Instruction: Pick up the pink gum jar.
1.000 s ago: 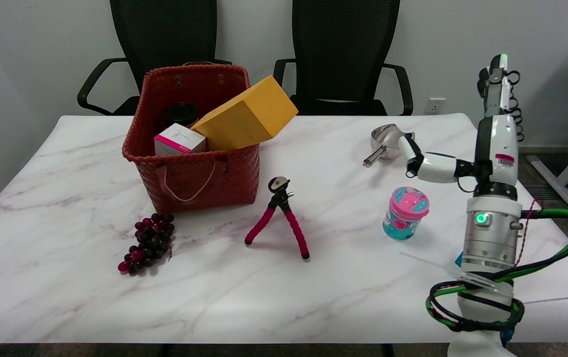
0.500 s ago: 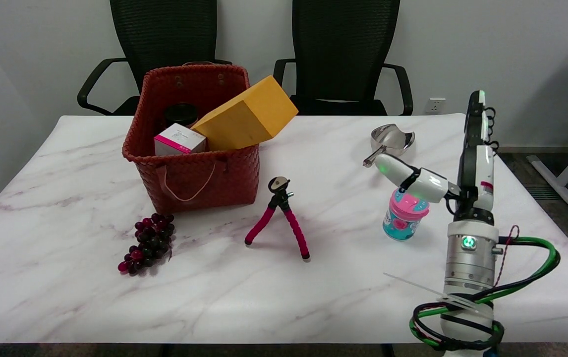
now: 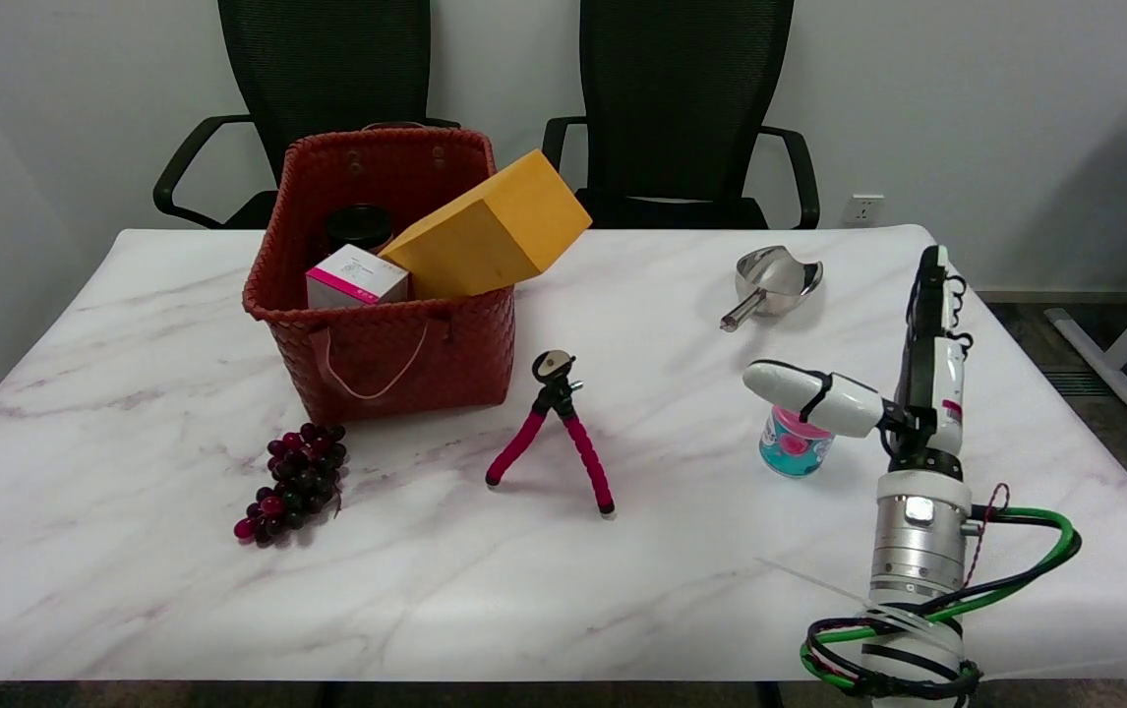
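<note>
Right hand [image 3: 903, 383] open, holding nothing, thumb [image 3: 804, 391] over the pink gum jar [image 3: 796, 444], jar at its nine o'clock. Closing off-centre could tip it.

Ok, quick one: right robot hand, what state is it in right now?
Right robot hand: open, holding nothing; one white finger reaches across the top of the pink gum jar, which stands on the table.

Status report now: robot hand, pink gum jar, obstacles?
Right robot hand open, over the pink gum jar, no grip seen. Jar upright on table. Tripod and metal scoop stand apart, nothing blocking.
</note>
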You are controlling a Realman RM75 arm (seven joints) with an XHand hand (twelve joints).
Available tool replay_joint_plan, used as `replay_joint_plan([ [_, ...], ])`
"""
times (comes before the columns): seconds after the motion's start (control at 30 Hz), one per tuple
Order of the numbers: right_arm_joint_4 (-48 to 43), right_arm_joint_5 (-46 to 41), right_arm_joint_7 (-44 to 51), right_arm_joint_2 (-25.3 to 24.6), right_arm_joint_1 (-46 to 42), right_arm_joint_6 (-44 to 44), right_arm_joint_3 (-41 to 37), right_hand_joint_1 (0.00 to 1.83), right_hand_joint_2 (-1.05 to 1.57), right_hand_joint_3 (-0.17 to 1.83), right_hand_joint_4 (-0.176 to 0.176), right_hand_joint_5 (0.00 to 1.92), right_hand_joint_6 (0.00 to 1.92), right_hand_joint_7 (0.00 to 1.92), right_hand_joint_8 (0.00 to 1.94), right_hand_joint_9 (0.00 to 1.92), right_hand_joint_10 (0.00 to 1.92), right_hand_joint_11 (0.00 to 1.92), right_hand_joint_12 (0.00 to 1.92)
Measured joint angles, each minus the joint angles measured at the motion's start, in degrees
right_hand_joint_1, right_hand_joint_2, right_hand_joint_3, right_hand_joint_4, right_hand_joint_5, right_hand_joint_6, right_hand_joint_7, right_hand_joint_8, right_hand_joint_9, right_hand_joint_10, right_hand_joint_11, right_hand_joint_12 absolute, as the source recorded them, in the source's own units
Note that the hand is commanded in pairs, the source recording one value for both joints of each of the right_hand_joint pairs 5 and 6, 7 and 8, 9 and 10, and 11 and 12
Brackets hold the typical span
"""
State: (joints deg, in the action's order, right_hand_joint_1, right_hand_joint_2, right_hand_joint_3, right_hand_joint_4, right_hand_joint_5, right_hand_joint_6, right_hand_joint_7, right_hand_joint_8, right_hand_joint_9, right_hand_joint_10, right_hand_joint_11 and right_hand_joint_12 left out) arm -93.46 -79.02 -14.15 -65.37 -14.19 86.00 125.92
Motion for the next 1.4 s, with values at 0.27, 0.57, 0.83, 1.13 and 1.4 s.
replay_joint_plan([
  [0.27, 2.21, -3.21, -1.19, -0.28, 0.41, 0.32, 0.30, 1.08, 0.10, -0.17, 0.000, 0.00, 0.00, 0.00, 0.00, 0.00, 0.00, 0.00, 0.00],
  [0.57, 4.51, -6.47, -2.11, -0.24, 1.34, 0.12, 0.47, 1.12, 0.14, -0.15, 0.000, 0.00, 0.00, 0.00, 0.00, 0.00, 0.00, 0.00, 0.00],
  [0.83, 6.85, -8.34, -4.43, -0.15, 2.07, -0.73, 0.57, 1.23, 0.33, 0.40, 0.000, 0.00, 0.00, 0.00, 0.00, 0.00, 0.00, 0.00, 0.00],
  [1.13, 9.15, -9.55, -6.93, -0.14, 2.65, -2.12, 0.75, 1.23, 0.34, 0.57, 0.000, 0.00, 0.00, 0.00, 0.00, 0.00, 0.00, 0.00, 0.00],
  [1.4, 10.57, -10.29, -8.21, -0.36, 2.79, -3.12, 0.98, 1.22, 0.34, 0.65, 0.000, 0.00, 0.00, 0.00, 0.00, 0.00, 0.00, 0.00, 0.00],
])
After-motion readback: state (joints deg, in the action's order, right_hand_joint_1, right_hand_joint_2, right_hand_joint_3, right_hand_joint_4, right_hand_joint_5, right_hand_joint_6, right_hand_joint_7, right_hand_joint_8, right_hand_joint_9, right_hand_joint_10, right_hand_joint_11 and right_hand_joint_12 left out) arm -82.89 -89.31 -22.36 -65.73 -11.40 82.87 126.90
